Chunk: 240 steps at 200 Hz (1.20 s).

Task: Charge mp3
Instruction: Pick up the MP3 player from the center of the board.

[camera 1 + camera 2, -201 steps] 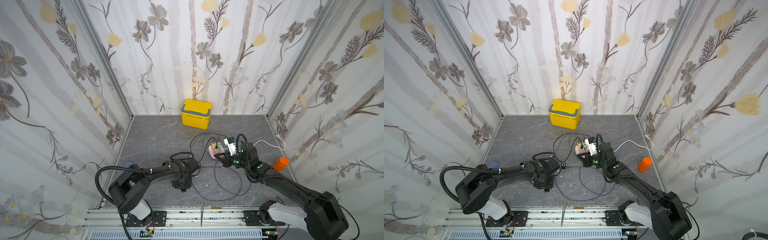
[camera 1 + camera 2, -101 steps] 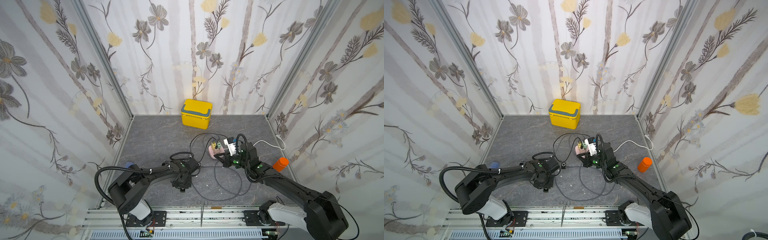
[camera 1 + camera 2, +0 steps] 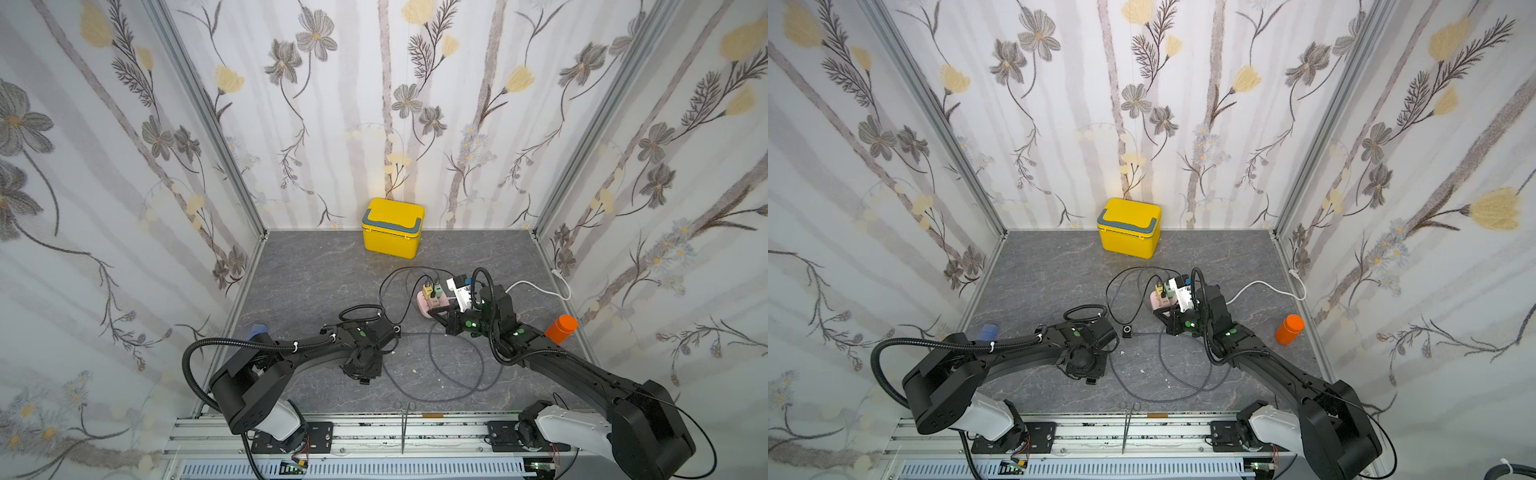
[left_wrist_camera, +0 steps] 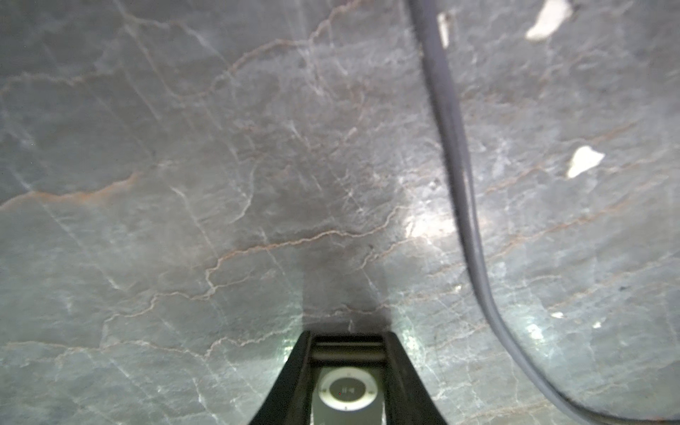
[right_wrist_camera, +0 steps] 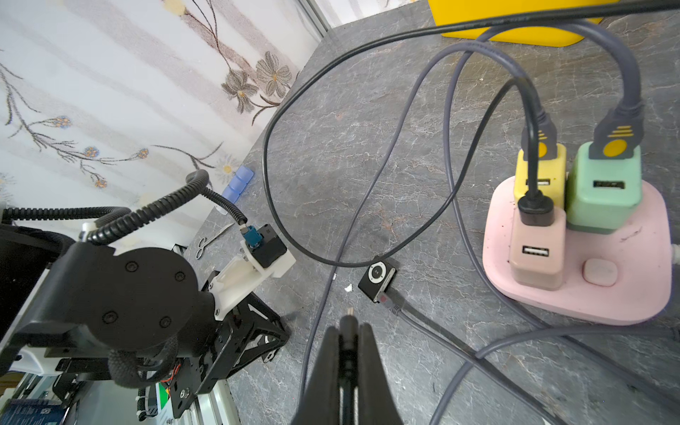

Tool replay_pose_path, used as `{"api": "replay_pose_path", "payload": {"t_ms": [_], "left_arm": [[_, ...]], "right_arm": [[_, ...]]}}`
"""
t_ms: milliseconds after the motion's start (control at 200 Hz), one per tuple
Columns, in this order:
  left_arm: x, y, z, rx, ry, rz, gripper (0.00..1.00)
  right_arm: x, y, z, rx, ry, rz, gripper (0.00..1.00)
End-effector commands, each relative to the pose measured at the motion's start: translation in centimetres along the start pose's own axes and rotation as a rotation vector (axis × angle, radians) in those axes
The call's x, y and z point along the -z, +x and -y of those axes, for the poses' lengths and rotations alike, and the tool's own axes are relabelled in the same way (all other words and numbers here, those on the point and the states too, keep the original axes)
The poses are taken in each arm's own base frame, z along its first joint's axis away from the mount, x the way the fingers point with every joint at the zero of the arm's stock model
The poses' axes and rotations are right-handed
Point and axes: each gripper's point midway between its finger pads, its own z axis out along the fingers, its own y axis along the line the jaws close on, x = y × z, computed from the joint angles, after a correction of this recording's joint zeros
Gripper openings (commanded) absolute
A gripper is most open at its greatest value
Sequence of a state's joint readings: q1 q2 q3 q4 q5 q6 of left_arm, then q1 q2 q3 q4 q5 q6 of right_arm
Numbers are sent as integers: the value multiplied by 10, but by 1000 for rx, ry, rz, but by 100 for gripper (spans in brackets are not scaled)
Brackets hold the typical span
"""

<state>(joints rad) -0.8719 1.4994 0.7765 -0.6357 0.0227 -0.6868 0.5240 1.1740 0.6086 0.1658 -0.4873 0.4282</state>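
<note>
While not yet plugged in, clamps the mp3 player (image 4: 347, 393) between the left gripper (image 4: 347, 336) fingers, low at near centre, likely to steady its port. Pinches a cable plug (image 5: 347, 318) in the closed right gripper (image 5: 347, 329), right of it, near the pink power strip (image 5: 588, 272). Grey marbled table (image 3: 316, 282), floral walls, yellow box (image 3: 392, 228) far back.

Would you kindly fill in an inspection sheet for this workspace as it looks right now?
Surface: grey marble-patterned tabletop, a few white scraps.
Job's things: grey mp3 player with a round control wheel; small black square mp3 player lying flat, a plug at its edge; pink power strip carrying three pastel charger cubes.
Clutter: yellow lidded box; orange cylindrical container; blue ridged object; metal scissors at the front rail.
Claws: left claw closed around the grey player; right claw shut on a black cable plug.
Cables: grey lead and black lead looping from the chargers; white cord towards the right wall.
Surroundings: floral wallpaper panels.
</note>
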Motion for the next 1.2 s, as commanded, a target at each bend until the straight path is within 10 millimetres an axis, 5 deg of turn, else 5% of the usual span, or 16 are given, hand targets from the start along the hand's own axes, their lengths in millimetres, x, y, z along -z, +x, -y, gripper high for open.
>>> {"api": "replay_pose_path", "payload": {"t_ms": [0,635,1194], "left_arm": [[9,-14,6,0,38,71,26],[-7,2,-6,-23,-50,-15,45],[-14,11,-7,-36,-72,-50,40]], "right_arm": [[-1,-4,-1,15,-4,11,0],[-4,-2,-1,16,-4,2,0],[-5,-2,-1,23,-2,0,0]]}}
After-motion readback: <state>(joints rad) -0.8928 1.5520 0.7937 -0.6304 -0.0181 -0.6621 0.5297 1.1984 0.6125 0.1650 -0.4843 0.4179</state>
